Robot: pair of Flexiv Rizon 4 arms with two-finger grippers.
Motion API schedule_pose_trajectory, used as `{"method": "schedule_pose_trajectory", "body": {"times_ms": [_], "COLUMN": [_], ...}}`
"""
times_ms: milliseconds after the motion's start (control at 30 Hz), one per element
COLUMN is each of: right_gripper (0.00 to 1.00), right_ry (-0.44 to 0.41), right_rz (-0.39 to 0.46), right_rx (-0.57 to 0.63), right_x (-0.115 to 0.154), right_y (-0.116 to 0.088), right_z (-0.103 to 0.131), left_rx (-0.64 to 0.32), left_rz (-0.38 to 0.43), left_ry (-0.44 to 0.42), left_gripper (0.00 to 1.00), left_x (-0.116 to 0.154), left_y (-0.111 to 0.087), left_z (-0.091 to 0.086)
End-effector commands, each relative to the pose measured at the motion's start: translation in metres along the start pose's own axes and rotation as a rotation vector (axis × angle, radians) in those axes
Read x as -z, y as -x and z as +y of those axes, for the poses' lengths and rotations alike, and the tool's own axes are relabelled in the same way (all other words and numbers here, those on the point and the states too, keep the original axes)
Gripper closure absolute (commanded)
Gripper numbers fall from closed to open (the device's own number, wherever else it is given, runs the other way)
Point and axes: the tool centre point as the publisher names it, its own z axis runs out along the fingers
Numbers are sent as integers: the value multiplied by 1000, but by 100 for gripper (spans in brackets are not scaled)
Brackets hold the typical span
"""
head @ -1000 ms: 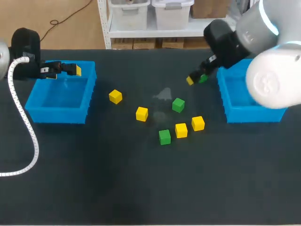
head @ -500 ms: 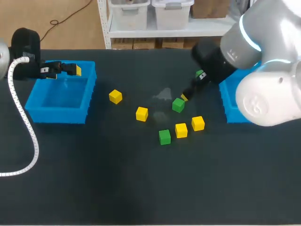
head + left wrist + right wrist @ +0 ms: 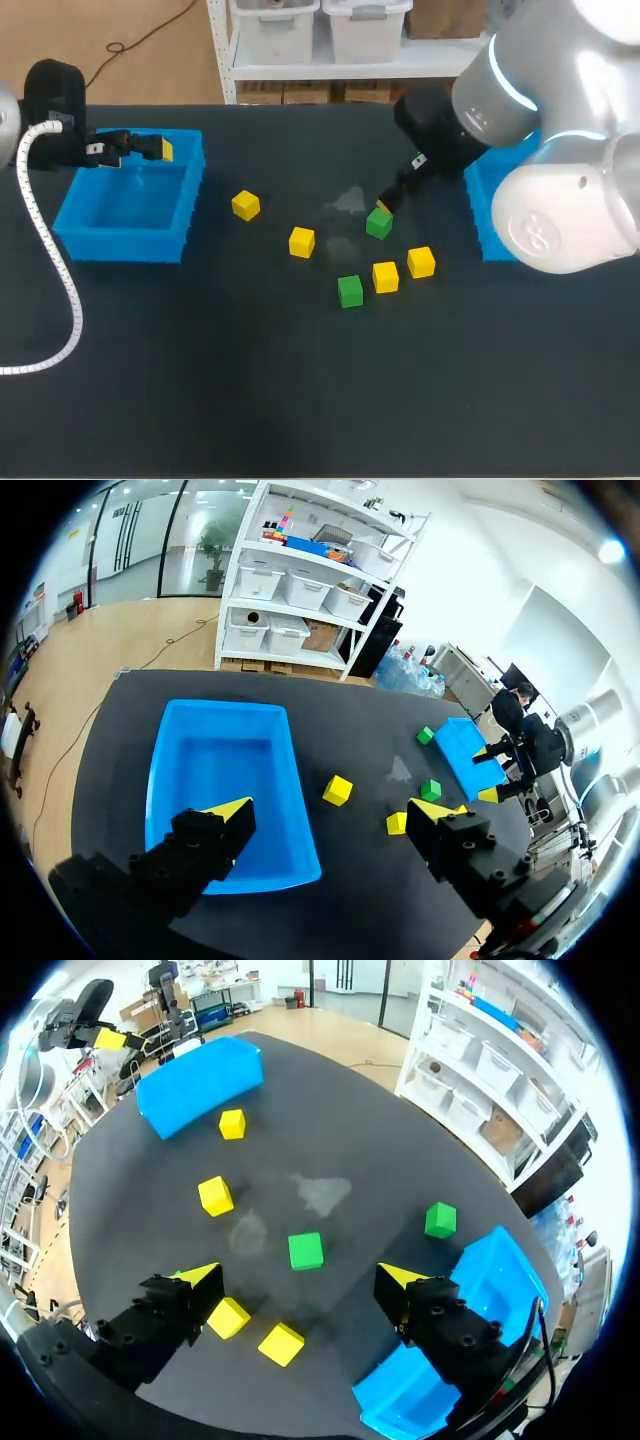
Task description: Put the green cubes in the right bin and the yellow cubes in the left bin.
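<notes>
**Q:** How far along are you?

**A:** Barely started, I reckon. The left bin (image 3: 220, 770) looks bare, and the right bin (image 3: 500, 1260) is mostly hidden. Four yellow cubes (image 3: 301, 241) and three green cubes (image 3: 349, 291) are loose on the table (image 3: 300, 380).

**Q:** Grippers?

**A:** Both spread wide, holding nothing. My left gripper (image 3: 332, 808) is over the left bin, my right gripper (image 3: 297, 1278) above the middle green cube (image 3: 378, 224).

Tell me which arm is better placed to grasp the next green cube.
Right. The open right end effector hovers with a green cube directly ahead, near the right bin. The left end effector is far away, open over the left bin.
</notes>
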Motion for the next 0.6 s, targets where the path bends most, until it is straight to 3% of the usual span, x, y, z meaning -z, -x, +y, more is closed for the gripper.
{"method": "schedule_pose_trajectory", "body": {"times_ms": [33,500,600], "right_gripper": [0,0,0], "right_ry": [-7,-7,-19], "right_rz": [-20,-20,16], "right_rx": [-16,-16,-43], "right_x": [4,4,-18], "right_y": [-2,-2,-5], "right_z": [-2,-2,-3], "left_rx": [-3,-3,-3], "left_rz": [-7,-7,-7], "left_ry": [-13,-13,-13], "left_gripper": [0,0,0], "left_x": [-1,-1,-1], "left_y": [-1,-1,-1], "left_z": [3,3,3]}}
